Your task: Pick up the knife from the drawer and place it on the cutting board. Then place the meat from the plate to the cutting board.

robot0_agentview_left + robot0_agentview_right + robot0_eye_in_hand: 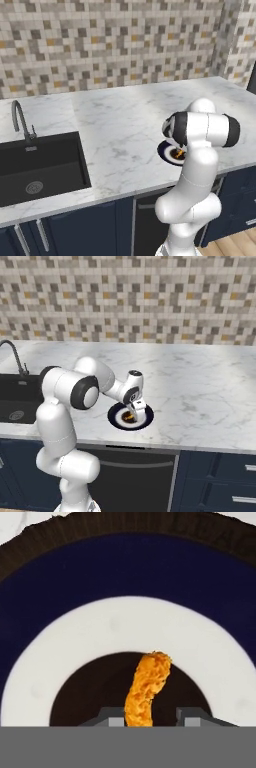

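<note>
The meat (pixel 146 689), a small orange-brown crumbed strip, lies in the middle of the round plate (pixel 125 577) with its dark navy rim and white ring, near the front edge of the white marble worktop (pixel 125 125). Going left to right along that worktop: a black sink (pixel 40 170) with a slim curved tap (pixel 20 120), then open marble, then the plate under the white arm's hand (pixel 135 407).

The hand is low over the plate, its two fingertips (pixel 112 717) set narrow on either side of the strip's near end; whether they already pinch it I cannot tell. To do this step well, I judge the hand should close squarely across the strip's width, low enough to grip its body rather than its crumbly edge, then lift straight up so the plate does not slide.

The arm hides part of the plate in the left base view. The strip's near end is cut off in the hand view.
</note>
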You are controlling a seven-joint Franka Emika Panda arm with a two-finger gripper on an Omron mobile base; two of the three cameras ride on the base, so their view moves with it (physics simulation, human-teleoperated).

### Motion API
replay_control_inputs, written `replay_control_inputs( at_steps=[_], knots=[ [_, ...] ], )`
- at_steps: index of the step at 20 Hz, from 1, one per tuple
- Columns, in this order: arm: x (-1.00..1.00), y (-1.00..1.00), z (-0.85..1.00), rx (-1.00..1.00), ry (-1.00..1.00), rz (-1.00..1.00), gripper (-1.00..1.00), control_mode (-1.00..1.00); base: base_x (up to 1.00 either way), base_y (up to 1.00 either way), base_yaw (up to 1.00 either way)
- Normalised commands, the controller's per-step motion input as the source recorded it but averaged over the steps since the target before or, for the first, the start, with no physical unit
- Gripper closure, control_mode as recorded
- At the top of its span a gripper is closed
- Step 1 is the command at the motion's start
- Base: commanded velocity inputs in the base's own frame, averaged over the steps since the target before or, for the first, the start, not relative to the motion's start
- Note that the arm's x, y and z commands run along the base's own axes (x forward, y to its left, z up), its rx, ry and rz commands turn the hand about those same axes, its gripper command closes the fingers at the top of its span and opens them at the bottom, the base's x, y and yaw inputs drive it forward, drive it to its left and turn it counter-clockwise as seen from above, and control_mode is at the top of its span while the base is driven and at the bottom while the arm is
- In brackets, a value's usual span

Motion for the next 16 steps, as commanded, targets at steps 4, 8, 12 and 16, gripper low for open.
replay_control_inputs(
  at_steps=[4,8,12,16],
  knots=[
    [-0.17,-0.13,-0.19,0.01,-0.05,0.00,1.00,-1.00,0.00,0.00,0.00],
    [-0.15,-0.14,-0.22,0.01,-0.04,0.00,1.00,-1.00,0.00,0.00,0.00],
    [-0.13,-0.16,-0.23,0.01,-0.04,0.00,1.00,-1.00,0.00,0.00,0.00],
    [-0.08,-0.14,-0.06,0.00,-0.02,-0.01,1.00,-1.00,0.00,0.00,0.00]
  ],
)
